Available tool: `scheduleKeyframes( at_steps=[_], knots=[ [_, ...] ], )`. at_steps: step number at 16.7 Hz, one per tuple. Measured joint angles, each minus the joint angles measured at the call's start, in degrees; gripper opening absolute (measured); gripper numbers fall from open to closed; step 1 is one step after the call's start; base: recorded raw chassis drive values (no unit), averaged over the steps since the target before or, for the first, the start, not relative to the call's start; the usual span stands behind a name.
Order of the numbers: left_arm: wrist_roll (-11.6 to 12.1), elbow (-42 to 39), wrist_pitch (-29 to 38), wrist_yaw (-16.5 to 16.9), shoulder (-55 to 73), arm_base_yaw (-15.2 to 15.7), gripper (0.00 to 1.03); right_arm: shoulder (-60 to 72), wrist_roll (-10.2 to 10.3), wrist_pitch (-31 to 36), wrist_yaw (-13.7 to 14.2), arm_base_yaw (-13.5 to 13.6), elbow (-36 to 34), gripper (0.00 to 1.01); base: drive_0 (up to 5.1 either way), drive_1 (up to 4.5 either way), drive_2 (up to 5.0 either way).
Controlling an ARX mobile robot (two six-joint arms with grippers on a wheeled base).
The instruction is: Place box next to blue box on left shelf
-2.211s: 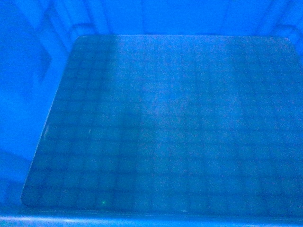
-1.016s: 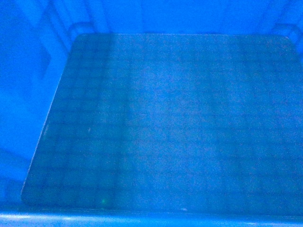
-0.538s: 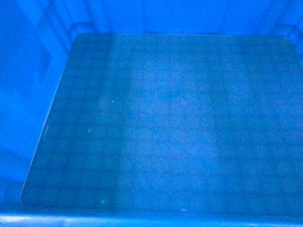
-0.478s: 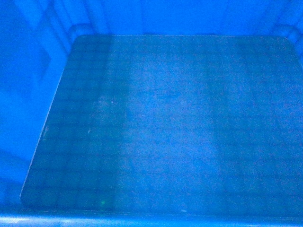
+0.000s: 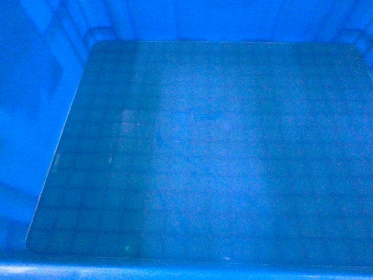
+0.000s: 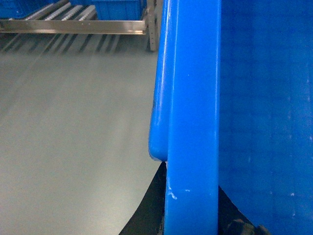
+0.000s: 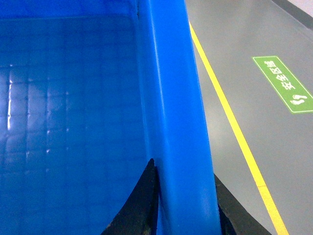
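- Your left gripper (image 6: 191,215) pinches the box (image 5: 221,151) by its left rim, one dark finger on each face of the wall; your right gripper (image 7: 183,205) clamps the right rim the same way. Both are closed on plastic, not open.
- The box hangs between the arms above the grey floor (image 6: 68,137) — its empty interior fills the whole head view, so you have no forward sight of where you drive.
- The left shelf (image 6: 73,12) shows only in the left wrist view, well ahead, with what seems to be the blue box (image 6: 120,7) sitting on its rollers — that corner is too small to be sure.
- Risks from here: the smooth rim can slide through two thin pinches if one arm lifts faster and tilts the load.
- Approaching blind, you may ram the shelf's front rail or the neighbouring box.
- Released on rollers, it could coast away.
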Motion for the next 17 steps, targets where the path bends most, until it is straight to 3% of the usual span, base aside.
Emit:
scheduleKeyframes(
  at_steps=[17],
  knots=[
    [0.0, 0.0, -0.1, 0.0, 0.0, 0.0, 0.09, 0.0, 0.0, -0.1, 0.0, 0.0, 0.0, 0.17, -0.1, 4.19, -4.3]
  ],
)
